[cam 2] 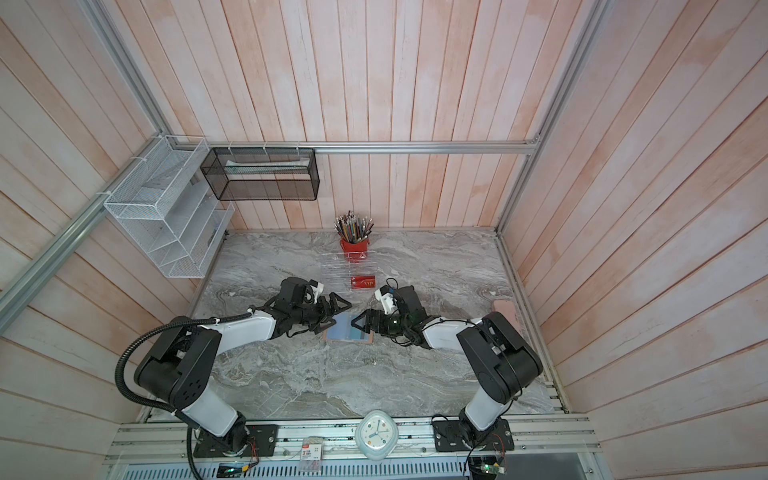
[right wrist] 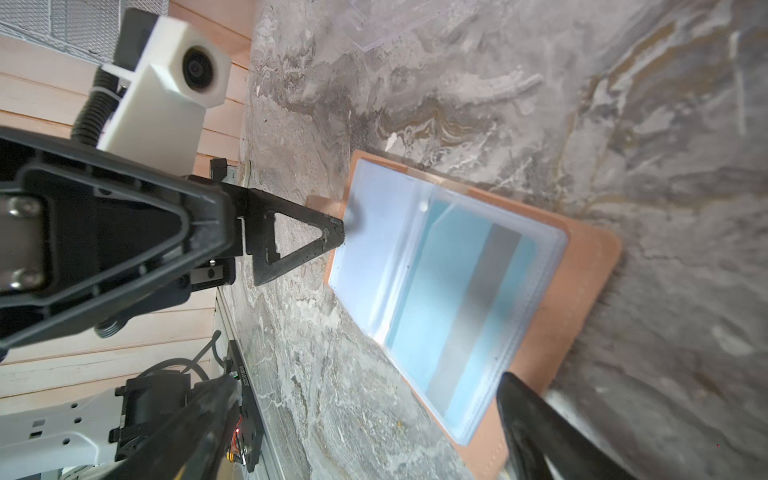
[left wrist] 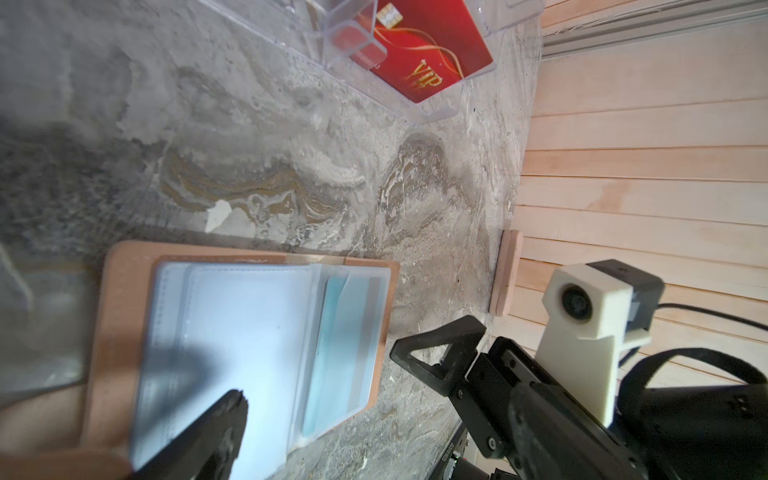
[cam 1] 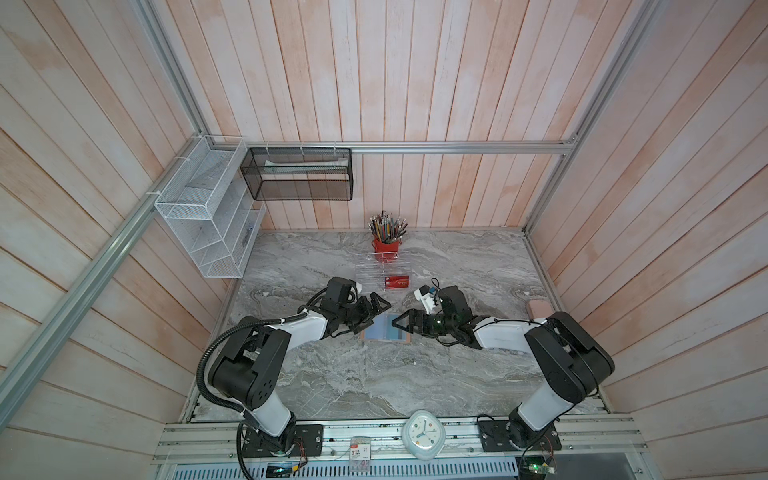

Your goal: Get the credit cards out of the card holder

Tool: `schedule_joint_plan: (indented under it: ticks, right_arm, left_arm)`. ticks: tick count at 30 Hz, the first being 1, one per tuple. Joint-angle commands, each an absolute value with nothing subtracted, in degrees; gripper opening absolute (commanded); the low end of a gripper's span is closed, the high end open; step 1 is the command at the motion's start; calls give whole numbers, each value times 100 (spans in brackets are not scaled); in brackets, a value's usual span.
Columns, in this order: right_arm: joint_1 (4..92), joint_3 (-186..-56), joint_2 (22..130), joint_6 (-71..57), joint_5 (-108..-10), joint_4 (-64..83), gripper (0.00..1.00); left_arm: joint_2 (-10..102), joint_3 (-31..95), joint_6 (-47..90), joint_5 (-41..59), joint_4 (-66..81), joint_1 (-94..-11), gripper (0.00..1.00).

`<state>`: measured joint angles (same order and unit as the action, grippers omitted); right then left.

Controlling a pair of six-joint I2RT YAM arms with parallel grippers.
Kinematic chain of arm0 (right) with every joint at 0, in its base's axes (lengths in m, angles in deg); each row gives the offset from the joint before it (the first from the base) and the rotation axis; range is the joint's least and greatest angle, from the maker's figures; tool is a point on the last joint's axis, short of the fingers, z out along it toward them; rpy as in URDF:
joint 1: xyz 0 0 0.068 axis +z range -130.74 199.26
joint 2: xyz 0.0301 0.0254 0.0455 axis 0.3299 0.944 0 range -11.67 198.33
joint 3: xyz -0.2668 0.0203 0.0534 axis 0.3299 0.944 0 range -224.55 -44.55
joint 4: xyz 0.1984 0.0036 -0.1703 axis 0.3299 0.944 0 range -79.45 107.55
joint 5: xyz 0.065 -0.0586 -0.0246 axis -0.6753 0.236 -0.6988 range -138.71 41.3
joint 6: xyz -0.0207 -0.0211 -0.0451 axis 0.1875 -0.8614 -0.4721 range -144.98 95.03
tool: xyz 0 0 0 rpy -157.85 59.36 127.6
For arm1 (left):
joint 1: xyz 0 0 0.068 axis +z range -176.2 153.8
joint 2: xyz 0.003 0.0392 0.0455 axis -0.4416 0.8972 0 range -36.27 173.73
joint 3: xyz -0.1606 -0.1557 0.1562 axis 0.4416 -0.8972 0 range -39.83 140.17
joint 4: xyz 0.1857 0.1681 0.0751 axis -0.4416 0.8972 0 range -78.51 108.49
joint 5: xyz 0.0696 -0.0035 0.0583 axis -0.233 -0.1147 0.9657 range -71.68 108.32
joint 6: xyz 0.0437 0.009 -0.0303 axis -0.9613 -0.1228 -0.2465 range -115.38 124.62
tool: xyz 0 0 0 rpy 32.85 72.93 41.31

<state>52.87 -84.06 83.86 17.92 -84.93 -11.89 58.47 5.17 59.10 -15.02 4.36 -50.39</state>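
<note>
The card holder (cam 1: 386, 329) (cam 2: 350, 329) lies open on the marble table, tan-pink cover down and pale clear sleeves up. A teal-blue credit card (right wrist: 453, 299) (left wrist: 336, 353) with a grey stripe sits inside a sleeve. A red credit card (cam 1: 397, 281) (left wrist: 419, 50) marked VIP lies in the clear acrylic rack (cam 1: 376, 272). My left gripper (cam 1: 375, 318) (cam 2: 338, 316) is open at the holder's left edge, and one fingertip (right wrist: 336, 232) hovers over the sleeves' edge. My right gripper (cam 1: 402, 329) (cam 2: 360, 328) (right wrist: 361, 395) is open at the right edge, holding nothing.
A red cup of pencils (cam 1: 386, 243) stands behind the rack. A pink block (cam 1: 538, 309) lies by the right wall. White (cam 1: 208, 216) and black (cam 1: 297, 174) wire baskets hang at the back left. A clock (cam 1: 423, 434) sits on the front rail.
</note>
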Motion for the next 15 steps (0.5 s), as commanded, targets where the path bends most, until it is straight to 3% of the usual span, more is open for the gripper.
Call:
schedule_joint_plan:
  ticks: [1,15]
  right_arm:
    - [5313,-8603,8566,1818,-8590,-1337,98]
    - [5309,-8538,8633,1717,-8508,-1208,98]
  left_arm:
    - [5909,477,5870,-1613,351,-4930,100]
    - [5971,207,5831,-1627,266,-4847,100]
